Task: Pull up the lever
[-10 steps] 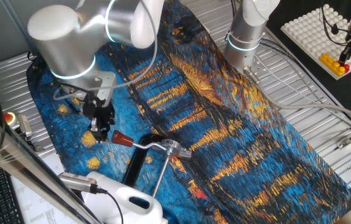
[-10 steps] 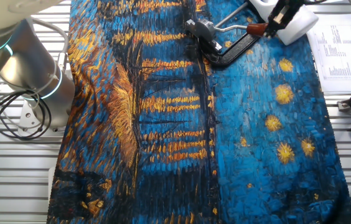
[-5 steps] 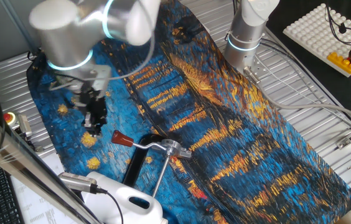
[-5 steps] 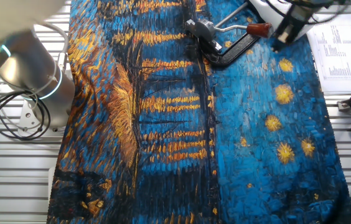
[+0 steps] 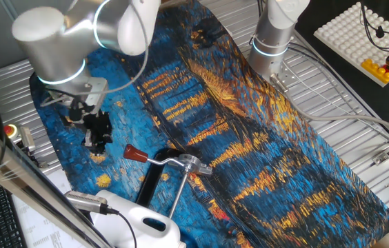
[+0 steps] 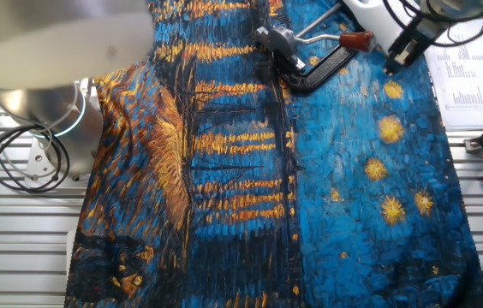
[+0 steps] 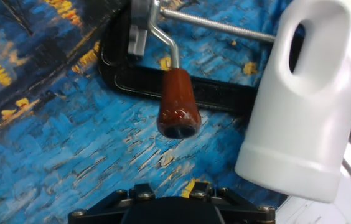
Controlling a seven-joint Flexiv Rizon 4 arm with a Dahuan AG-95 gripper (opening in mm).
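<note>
1. Hand view: one lever [image 7: 177, 99] lies ahead of the gripper [image 5: 98, 141], apart from it, knob nearest.
2. The jaws are partly spread.
3. One white jug [image 7: 306, 93] lies on its side beside one black bar [image 7: 213, 90].

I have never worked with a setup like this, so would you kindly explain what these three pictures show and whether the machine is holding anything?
This is a silver robot arm whose black two-finger gripper hangs over a table draped in a blue and gold painted cloth. Two pictures come from fixed cameras on different sides of the table; the third looks out from the hand itself. On the cloth lies a thin silver lever with a dark-red knob, joined to a silver pivot hub, alongside a flat black bar. A white plastic jug lies on its side beside them. The gripper holds nothing and sits apart from the knob.
</note>
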